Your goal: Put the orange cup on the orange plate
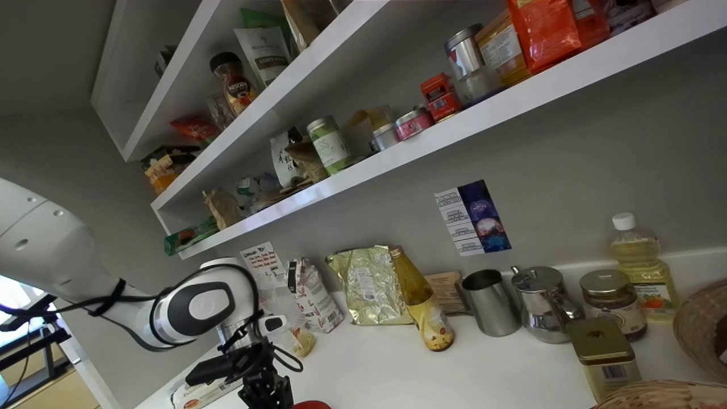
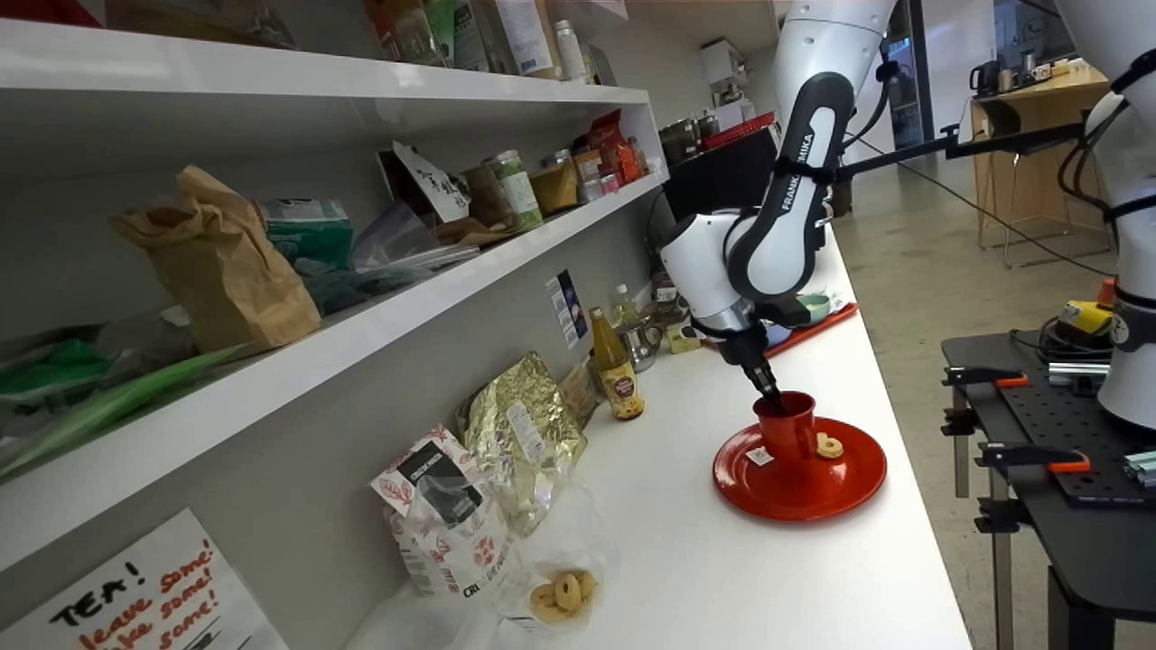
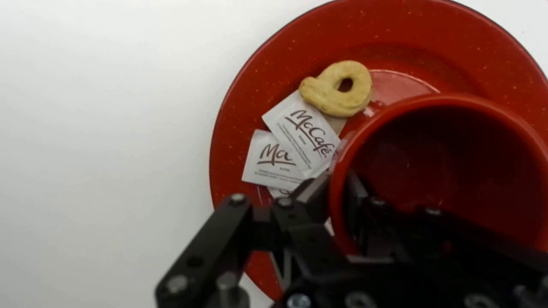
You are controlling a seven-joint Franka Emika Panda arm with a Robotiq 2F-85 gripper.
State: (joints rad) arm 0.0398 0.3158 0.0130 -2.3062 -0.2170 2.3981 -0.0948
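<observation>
The orange cup point(image 2: 787, 431), which looks red, stands upright over the orange plate point(image 2: 840, 496) on the white counter. I cannot tell if its base touches the plate. My gripper point(image 2: 774, 397) comes down from above at the cup's rim. In the wrist view, the gripper point(image 3: 339, 188) has one finger outside and one inside the wall of the cup point(image 3: 454, 102), both close against it. The plate point(image 3: 229, 124) also holds white sugar packets point(image 3: 280, 158) and a ring-shaped snack point(image 3: 342, 90). In an exterior view only a red sliver point(image 1: 311, 405) shows beside the gripper point(image 1: 278, 397).
A wall shelf point(image 2: 433, 311) runs above the counter. A yellow bottle point(image 2: 616, 370), a gold bag point(image 2: 524, 433) and a bag of ring snacks point(image 2: 562, 594) stand along the wall. A red tray point(image 2: 822, 327) lies farther back. The counter's front edge is near the plate.
</observation>
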